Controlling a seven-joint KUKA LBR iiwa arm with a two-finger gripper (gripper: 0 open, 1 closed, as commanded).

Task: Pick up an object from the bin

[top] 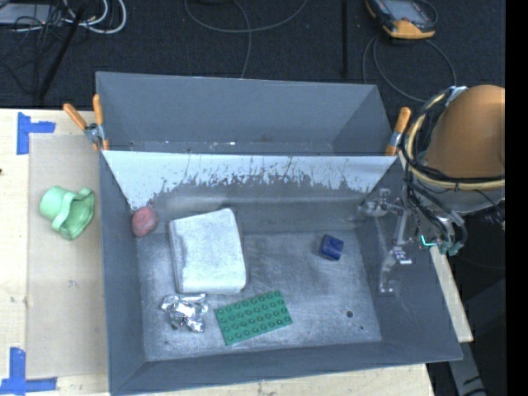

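**Desk:** Where are the jaws?

**Operator:** I have them over the right-hand slope of the grey bin [247, 130], under the arm's orange cover [474, 130]. I see thin metal parts and cables there. I cannot tell whether the jaws are released or clenched.

**Desk:** Nearest thing to them?

**Operator:** A small blue block [331, 247]. It sits on the bin floor, near the jaws on their view-left side. It is apart from them, not touching, and it lies alone on bare floor.

**Desk:** And the rest?

**Operator:** All of it is farther out on that same side, well apart from the jaws.
- A white foam pad [208, 251] lies flat beyond the blue block.
- A green studded plate [253, 318] lies flat, nearer the bin's front wall than the jaws are, and sits slightly skewed.
- A wad of crumpled foil [185, 312] is just beside the end of the plate that points away from the jaws, close under the pad's front edge.
- A pinkish ball [144, 221] is the farthest from the jaws inside the bin. It rests at the foot of the opposite slope, just beside the pad's back corner.
- A pale green moulded thing [68, 211] lies past that wall, outside the bin, on the bench [58, 304].
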